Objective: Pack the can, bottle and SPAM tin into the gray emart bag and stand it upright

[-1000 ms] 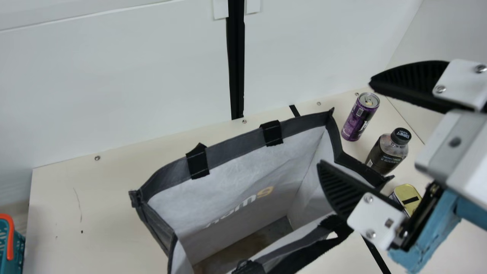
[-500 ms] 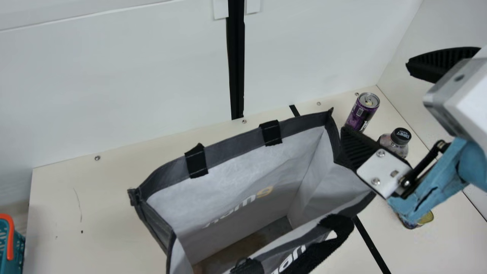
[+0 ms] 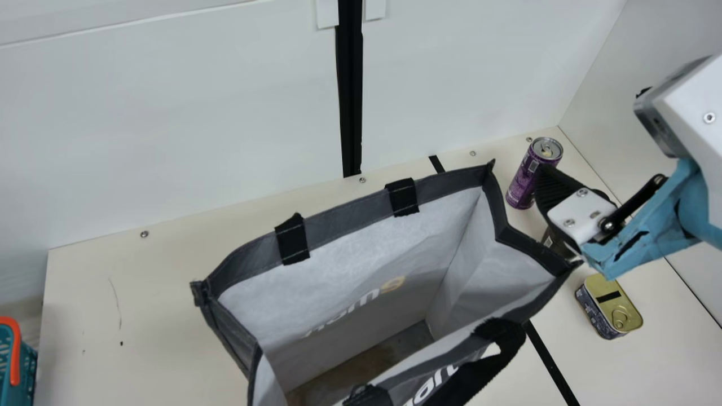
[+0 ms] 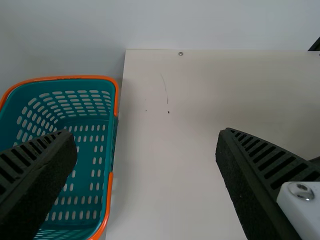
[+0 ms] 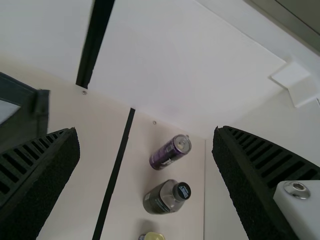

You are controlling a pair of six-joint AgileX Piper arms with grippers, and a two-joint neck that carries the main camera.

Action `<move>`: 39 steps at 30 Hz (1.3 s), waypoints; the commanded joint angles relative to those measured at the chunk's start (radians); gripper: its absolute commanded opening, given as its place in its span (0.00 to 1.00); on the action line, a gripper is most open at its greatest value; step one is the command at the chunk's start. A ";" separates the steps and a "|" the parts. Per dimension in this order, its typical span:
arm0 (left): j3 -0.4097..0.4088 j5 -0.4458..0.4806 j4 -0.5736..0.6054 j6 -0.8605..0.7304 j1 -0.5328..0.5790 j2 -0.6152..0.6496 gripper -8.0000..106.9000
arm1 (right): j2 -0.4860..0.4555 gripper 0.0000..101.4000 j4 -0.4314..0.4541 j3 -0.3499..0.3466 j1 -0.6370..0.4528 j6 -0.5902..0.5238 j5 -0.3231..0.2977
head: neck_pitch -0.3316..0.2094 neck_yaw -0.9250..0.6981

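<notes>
You're seeing a teal basket (image 4: 65, 77), orange-edged, sitting just beside the cream table (image 3: 141, 310). White wall (image 3: 197, 113) rising behind, a black strip (image 3: 351, 101) running down it. You're noting a thin black line (image 3: 550, 361) crossing the table, small screws (image 3: 144, 234) dotting its back edge.

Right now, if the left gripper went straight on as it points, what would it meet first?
The left gripper would probably meet the table first, though one finger could catch the basket; depth is unclear.

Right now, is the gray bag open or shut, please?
Open: the gray bag stands spread wide, its inner walls and bottom showing.
</notes>
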State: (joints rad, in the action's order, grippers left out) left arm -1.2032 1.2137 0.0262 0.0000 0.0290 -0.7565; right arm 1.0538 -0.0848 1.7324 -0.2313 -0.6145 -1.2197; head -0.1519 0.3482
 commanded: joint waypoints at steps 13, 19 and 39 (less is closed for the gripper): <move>0.000 0.000 0.000 0.000 0.000 0.000 0.85 | 0.001 0.94 -0.046 -0.132 -0.206 -0.020 0.000 | -0.023 0.001; 0.000 0.000 0.000 0.000 0.000 0.000 0.85 | -0.005 0.94 -0.053 -0.211 -0.236 -0.002 0.000 | -0.023 0.001; 0.000 0.000 0.000 0.000 0.000 0.000 0.85 | -0.016 0.94 -0.042 -0.339 -0.288 0.040 0.002 | -0.023 0.001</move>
State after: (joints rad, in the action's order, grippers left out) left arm -1.2032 1.2137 0.0262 0.0000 0.0290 -0.7565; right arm 1.0374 -0.1271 1.3930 -0.5188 -0.5741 -1.2178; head -0.1519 0.3467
